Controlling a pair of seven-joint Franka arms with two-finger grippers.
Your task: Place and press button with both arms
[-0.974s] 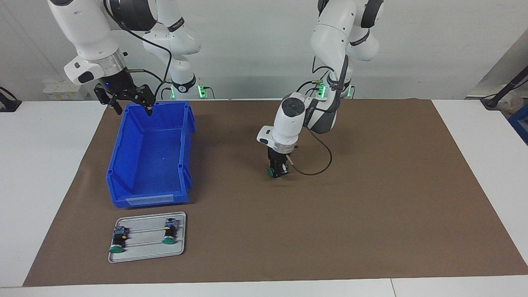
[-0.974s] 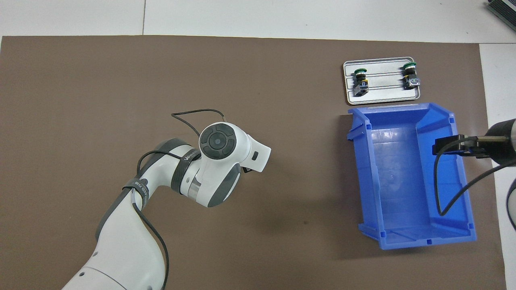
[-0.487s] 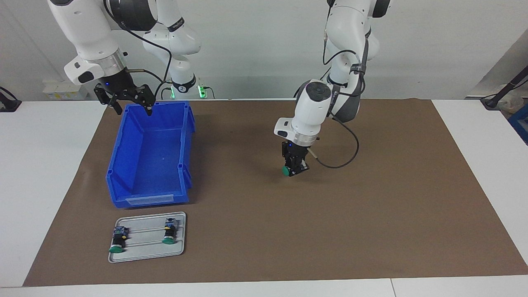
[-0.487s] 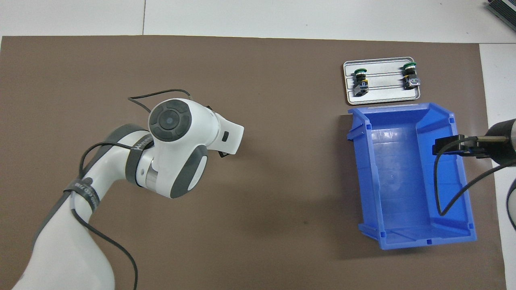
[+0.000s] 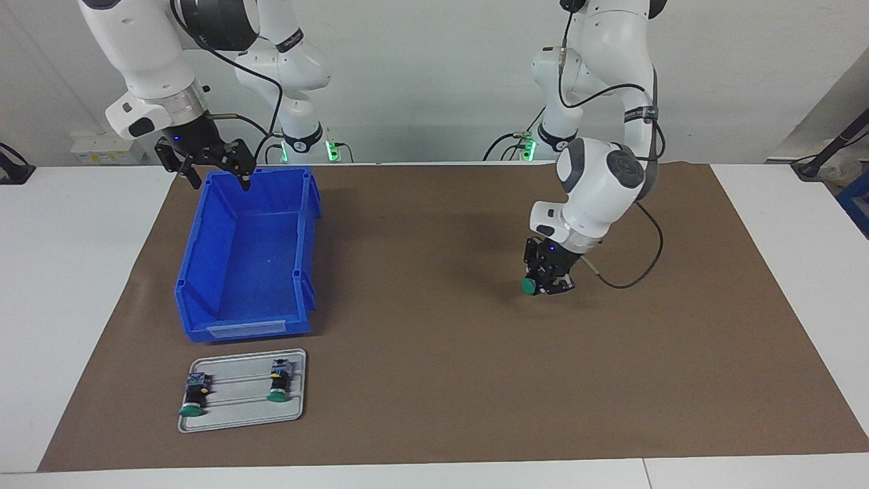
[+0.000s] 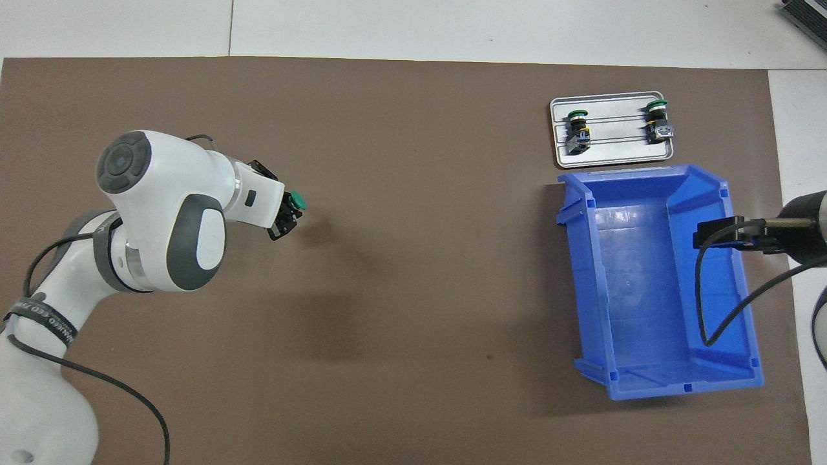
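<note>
Gripping one button [image 5: 529, 286], left claw [image 5: 548, 282]; right claw [image 5: 212, 163] spread; two buttons on tray [image 5: 299, 394].

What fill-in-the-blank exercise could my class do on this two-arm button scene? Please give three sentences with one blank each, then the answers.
1. The left end effector holds the button, whose cap is coloured ____.
2. The right end effector hangs over the rim of the ____ bin.
3. The number of buttons lying on the metal tray is ____.

Missing words: green; blue; two
</note>
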